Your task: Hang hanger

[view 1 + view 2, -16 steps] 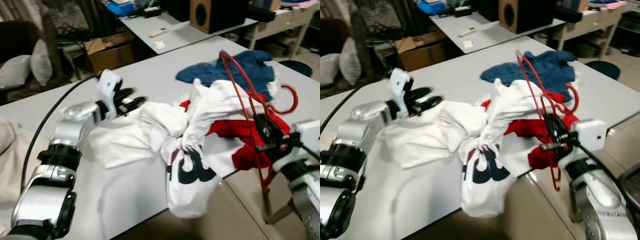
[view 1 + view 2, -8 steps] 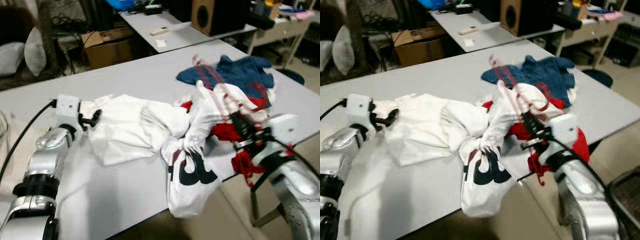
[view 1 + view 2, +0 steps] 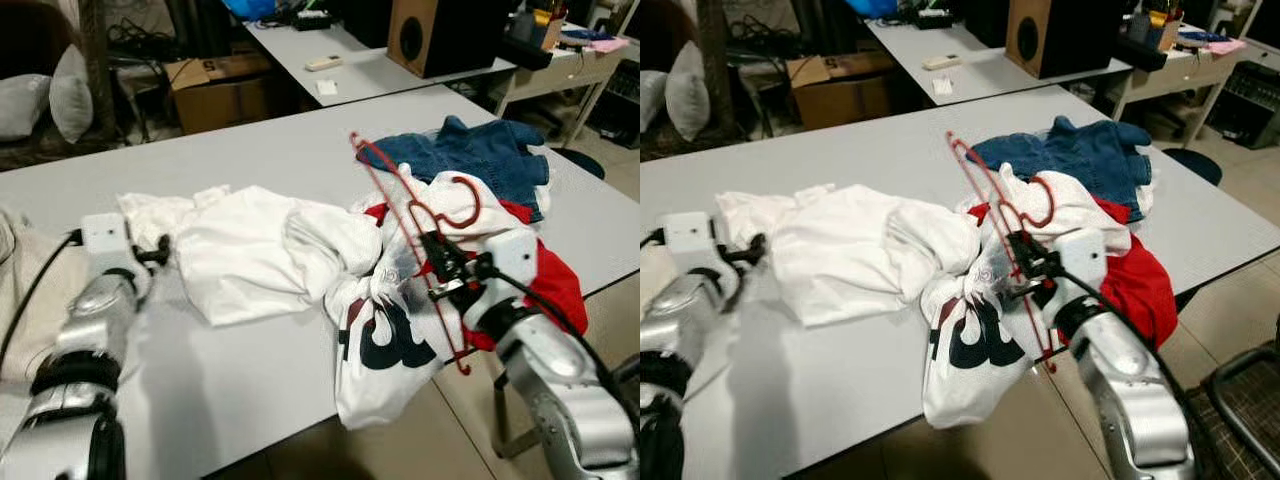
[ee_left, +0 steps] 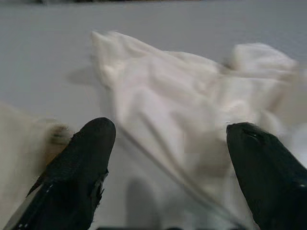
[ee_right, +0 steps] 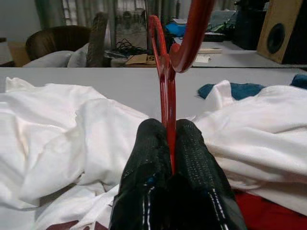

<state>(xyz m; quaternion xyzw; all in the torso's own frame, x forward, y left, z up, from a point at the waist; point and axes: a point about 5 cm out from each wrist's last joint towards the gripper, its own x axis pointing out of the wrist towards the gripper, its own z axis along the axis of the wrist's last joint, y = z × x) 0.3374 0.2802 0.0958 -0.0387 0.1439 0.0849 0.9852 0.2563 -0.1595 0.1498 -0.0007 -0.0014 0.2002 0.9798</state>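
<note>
surface: grey tabletop (image 3: 250,160) | on it: crumpled white shirt (image 3: 260,250) | white garment with dark print (image 3: 385,340), draped over near edge | blue denim garment (image 3: 480,155), far right | red cloth (image 3: 550,285), right edge

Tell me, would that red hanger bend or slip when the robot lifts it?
The red hanger probably stays stiff: its thin frame holds its shape above the white shirt. It looks light for its size. It may pivot, since the right gripper pinches just one narrow bar.
</note>
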